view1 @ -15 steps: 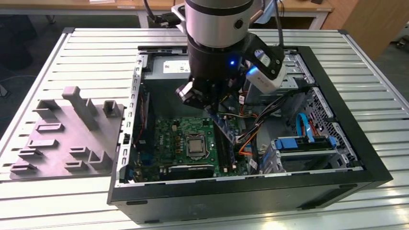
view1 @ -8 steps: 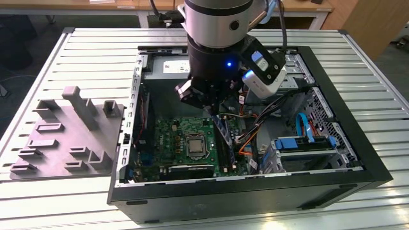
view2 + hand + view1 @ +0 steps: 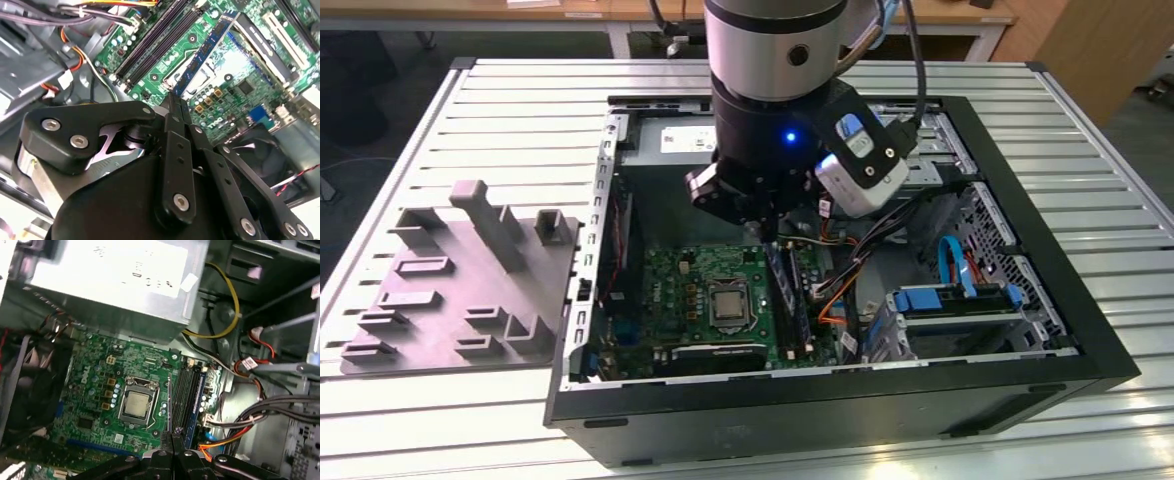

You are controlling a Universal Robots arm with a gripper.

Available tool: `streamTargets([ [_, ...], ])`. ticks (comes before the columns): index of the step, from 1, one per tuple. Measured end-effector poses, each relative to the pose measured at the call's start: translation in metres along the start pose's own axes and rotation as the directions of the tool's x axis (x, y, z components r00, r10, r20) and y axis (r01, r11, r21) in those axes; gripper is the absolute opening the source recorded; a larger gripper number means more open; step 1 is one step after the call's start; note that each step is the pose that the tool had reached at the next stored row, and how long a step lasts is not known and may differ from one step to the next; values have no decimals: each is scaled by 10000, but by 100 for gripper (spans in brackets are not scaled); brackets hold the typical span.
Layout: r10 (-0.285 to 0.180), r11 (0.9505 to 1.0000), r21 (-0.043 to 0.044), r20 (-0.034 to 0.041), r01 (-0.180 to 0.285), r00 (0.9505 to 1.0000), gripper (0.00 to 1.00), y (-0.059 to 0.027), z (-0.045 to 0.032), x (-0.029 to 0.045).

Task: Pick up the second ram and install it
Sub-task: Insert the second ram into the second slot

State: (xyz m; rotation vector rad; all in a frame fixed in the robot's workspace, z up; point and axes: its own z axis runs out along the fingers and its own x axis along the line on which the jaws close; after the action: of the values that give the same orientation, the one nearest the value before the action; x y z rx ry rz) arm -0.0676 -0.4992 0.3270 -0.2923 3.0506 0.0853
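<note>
Slatted metal table [image 3: 520, 110], open computer case [image 3: 854, 395], fingers [image 3: 174, 109] clamped on blue second ram [image 3: 202, 52], above green motherboard [image 3: 85, 390]

No print here that you can read, except DELL on the motherboard.
You'll find dark lines on the white label [image 3: 135, 265] of the power-supply box [image 3: 100, 305], other white marks on the motherboard [image 3: 150, 357] and fine specks along the second ram [image 3: 205, 52], all illegible.
</note>
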Motion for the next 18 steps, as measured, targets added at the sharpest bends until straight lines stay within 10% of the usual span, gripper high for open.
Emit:
streamTargets([
  [6, 1017, 9948, 81, 52, -1018, 9948, 12, -1, 4, 1],
  [12, 1041, 9945, 82, 45, -1041, 9946, 12, 0, 4, 1],
  [16, 1061, 9944, 26, -270, -1060, 9940, 12, -2, 6, -8],
  [18, 1063, 9943, 24, -276, -1062, 9940, 12, -2, 6, -8],
])
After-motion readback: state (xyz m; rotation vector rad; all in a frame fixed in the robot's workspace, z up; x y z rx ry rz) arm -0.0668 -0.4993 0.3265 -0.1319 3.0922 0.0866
